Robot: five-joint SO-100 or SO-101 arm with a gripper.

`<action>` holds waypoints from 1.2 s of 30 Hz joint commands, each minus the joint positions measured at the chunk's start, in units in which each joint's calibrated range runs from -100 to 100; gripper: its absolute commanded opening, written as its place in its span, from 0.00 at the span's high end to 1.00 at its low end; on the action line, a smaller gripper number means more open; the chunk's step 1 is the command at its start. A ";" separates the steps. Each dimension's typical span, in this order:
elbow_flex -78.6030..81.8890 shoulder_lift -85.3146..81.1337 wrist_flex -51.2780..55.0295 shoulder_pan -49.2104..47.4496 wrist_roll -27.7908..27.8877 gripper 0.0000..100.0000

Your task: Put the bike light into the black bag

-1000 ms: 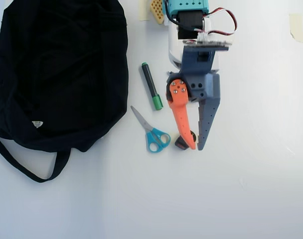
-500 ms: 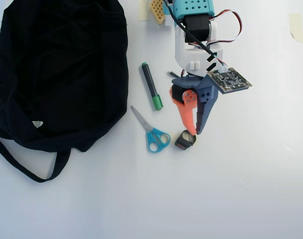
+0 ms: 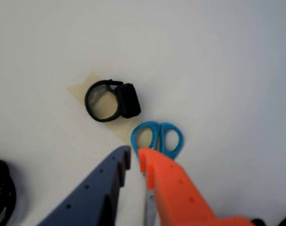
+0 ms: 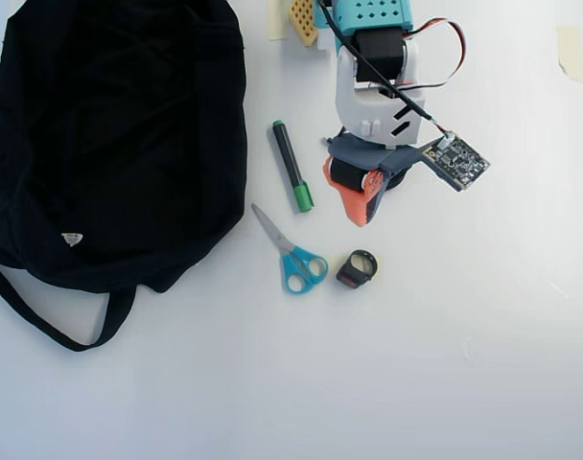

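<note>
Hovering empty above the counter (image 4: 483, 364) with jaws slightly parted, the gripper (image 3: 134, 155) lines up on the bike light (image 3: 112, 100), which lies just beside the scissors' (image 4: 291, 257) blue handles, well away from the black bag (image 4: 109, 134).

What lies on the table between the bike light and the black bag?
In the overhead view, the blue-handled scissors lie between the bike light and the black bag, close beside the light.
</note>
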 commanded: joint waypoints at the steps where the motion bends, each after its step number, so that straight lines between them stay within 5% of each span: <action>1: -0.88 -1.20 0.39 -0.39 1.81 0.98; 36: -26.48 27.34 1.34 -1.96 -0.97 0.97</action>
